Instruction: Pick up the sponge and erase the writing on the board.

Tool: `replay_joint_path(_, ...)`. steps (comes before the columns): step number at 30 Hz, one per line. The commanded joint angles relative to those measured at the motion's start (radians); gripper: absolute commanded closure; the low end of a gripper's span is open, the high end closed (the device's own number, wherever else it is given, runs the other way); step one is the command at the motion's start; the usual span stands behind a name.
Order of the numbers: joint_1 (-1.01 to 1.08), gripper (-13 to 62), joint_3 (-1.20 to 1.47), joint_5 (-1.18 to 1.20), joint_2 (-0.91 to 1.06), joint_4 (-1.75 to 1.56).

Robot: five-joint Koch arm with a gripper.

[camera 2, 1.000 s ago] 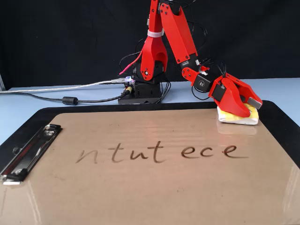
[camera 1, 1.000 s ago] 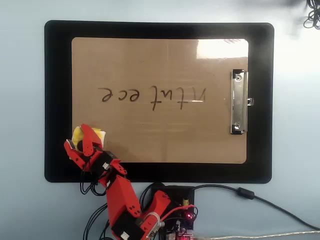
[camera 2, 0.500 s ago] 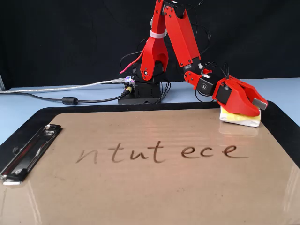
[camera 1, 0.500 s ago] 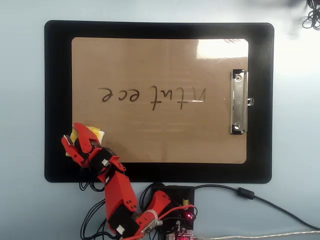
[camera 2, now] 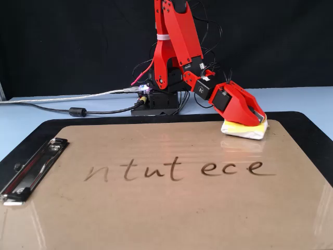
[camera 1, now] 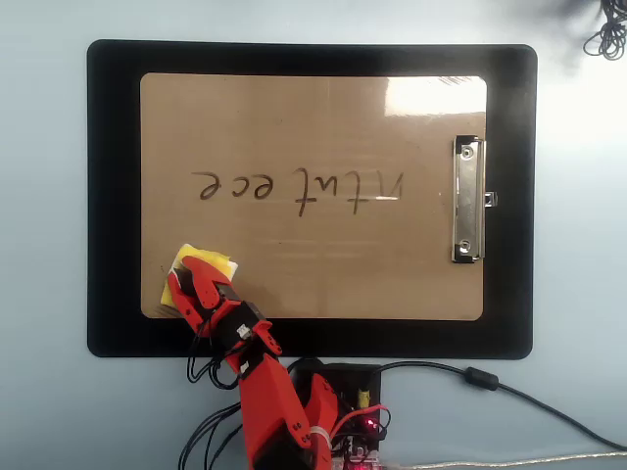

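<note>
The tan board (camera 1: 313, 117) (camera 2: 156, 219) lies on a black mat, its silver clip (camera 1: 467, 199) (camera 2: 31, 169) at the right in the overhead view. The writing (camera 1: 299, 186) (camera 2: 177, 169) runs unbroken across its middle. The yellow sponge (camera 1: 222, 264) (camera 2: 242, 131) sits on the board near its lower left corner in the overhead view, at the far right in the fixed view. My red gripper (camera 1: 186, 277) (camera 2: 256, 117) lies over the sponge and is shut on it, covering most of its top. The sponge is well apart from the letters.
The black mat (camera 1: 113, 196) (camera 2: 312, 130) frames the board on a pale blue table. The arm's base (camera 1: 328, 387) (camera 2: 158, 101) stands just off the mat's near edge in the overhead view, and a cable (camera 1: 490, 382) (camera 2: 78, 111) trails from it.
The gripper has swung right in the overhead view, carrying the sponge from the board's left edge further onto the board. The writing is unchanged.
</note>
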Motion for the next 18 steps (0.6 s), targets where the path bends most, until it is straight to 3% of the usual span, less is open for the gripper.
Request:
replay_joint_path(1,0.003,57.6,0.009,-0.002,0.032,-0.023)
replay_joint_path(13,0.238,57.6,0.140,0.023,0.229,0.021)
replay_joint_path(18,0.403,57.6,0.183,0.232,0.428,0.261)
